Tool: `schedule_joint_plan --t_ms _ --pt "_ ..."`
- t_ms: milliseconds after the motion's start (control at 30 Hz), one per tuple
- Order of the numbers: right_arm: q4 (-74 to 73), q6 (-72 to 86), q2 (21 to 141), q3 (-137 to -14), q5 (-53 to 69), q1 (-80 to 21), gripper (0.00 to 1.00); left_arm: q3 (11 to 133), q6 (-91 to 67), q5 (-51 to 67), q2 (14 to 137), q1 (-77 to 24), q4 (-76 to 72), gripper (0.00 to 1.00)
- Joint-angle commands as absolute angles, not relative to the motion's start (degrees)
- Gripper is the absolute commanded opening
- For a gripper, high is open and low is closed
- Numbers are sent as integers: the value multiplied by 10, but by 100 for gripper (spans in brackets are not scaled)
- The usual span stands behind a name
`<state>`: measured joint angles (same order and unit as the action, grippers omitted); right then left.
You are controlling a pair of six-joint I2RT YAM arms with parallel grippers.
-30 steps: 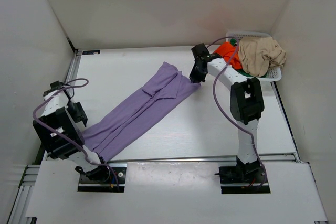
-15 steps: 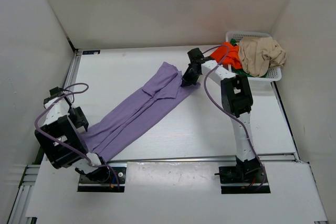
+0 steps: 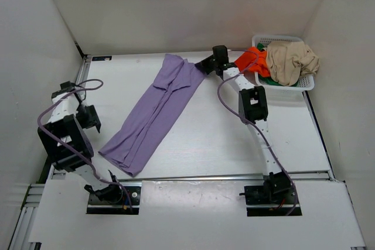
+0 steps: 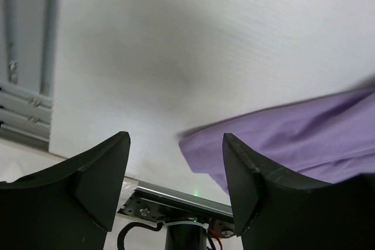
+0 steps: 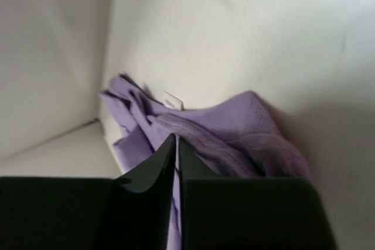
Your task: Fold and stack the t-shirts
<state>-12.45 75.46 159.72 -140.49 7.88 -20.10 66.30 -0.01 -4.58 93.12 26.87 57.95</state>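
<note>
Right pincer (image 5: 177, 142): clamped on purple shirt (image 3: 153, 109), far side of table (image 3: 217, 141).
Left pincer (image 4: 176, 165): apart, near left.

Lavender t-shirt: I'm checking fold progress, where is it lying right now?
In the top view the lavender t-shirt lies stretched diagonally across the table's left-centre, its far end pinched by the right gripper, its near corner close to the open left gripper.
</note>
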Motion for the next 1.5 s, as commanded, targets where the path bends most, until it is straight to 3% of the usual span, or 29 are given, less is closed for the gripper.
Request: schedule_joint_plan --t_ms 0,133,267,433,500,633,733,967,1200,1333,1467 --pt "53 763 1573 -1414 76 -185 15 681 0 -16 937 216 599 76" --pt "10 624 1421 -1298 117 -185 37 681 0 -2 937 196 594 76" --pt "-65 551 1301 -1141 150 -185 44 670 0 5 932 196 594 76" --pt "-293 391 1200 -1073 135 -242 53 622 0 -33 850 196 594 76" --pt "-277 383 1145 -981 119 -259 55 606 0 -39 818 196 589 77" --pt "-161 419 950 -667 125 -283 60 592 0 -39 739 196 584 77" --pt "-157 441 889 -600 119 -332 64 585 0 -39 707 201 584 78" --pt "-92 542 884 -558 141 -467 66 608 0 -122 596 253 608 80" --pt "58 761 968 -558 141 -597 66 600 0 -230 455 259 650 98" --pt "91 870 1054 -619 113 -679 66 608 0 -257 437 259 662 99" --pt "14 909 1152 -713 113 -711 66 629 0 -232 437 259 679 99"
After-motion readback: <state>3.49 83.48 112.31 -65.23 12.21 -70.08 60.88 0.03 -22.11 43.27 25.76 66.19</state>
